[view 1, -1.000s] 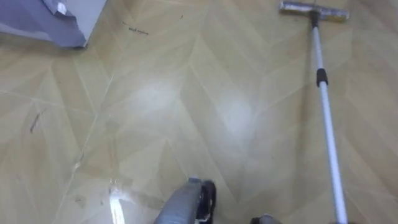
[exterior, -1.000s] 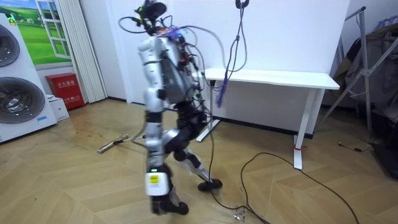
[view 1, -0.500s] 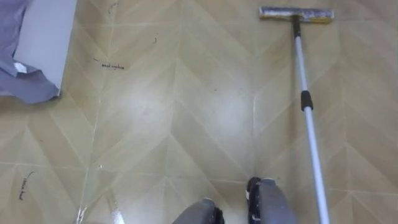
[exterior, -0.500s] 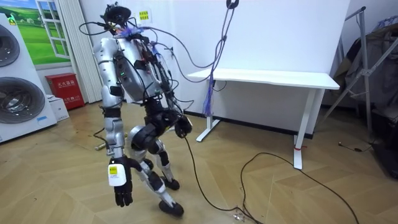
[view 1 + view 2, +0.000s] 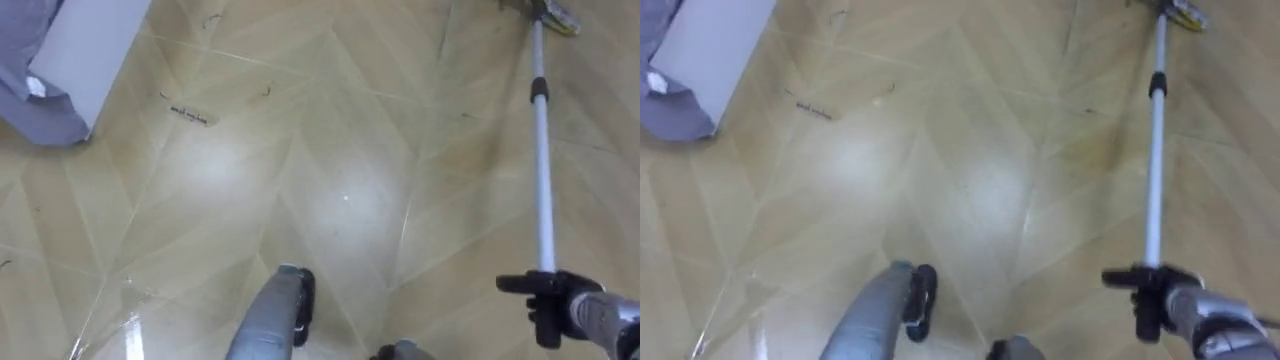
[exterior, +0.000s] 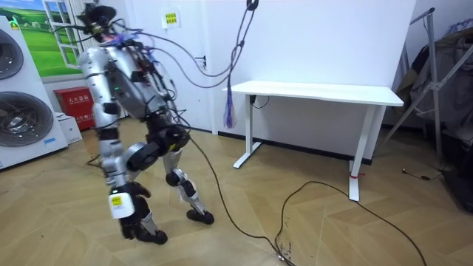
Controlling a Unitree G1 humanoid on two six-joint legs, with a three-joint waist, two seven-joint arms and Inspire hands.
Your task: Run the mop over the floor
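Observation:
I hold a mop at a slant with its head on the wooden floor. Its head (image 5: 548,14) is at the top right, and its pale pole (image 5: 541,180) with a dark collar runs down toward me. My right hand (image 5: 545,298) comes in at the lower right, over the pole's near end. Its dark fingers are around the pole. In the room view I stand mid-stride, bent forward, near the washing machines. My left hand (image 6: 123,208) hangs at my side with relaxed fingers, holding nothing.
A white panel with grey cloth (image 5: 45,110) over its edge lies at the top left. Dark scuff marks (image 5: 190,112) dot the floor. The room holds a white desk (image 6: 325,92), stacked washing machines (image 6: 22,111), a red box (image 6: 77,107) and a cable (image 6: 332,196) on the floor.
I have walked toward the room view's left, so the eye view has shifted. My right hand has come into view at the pole's near end. The mop's head is still on the floor.

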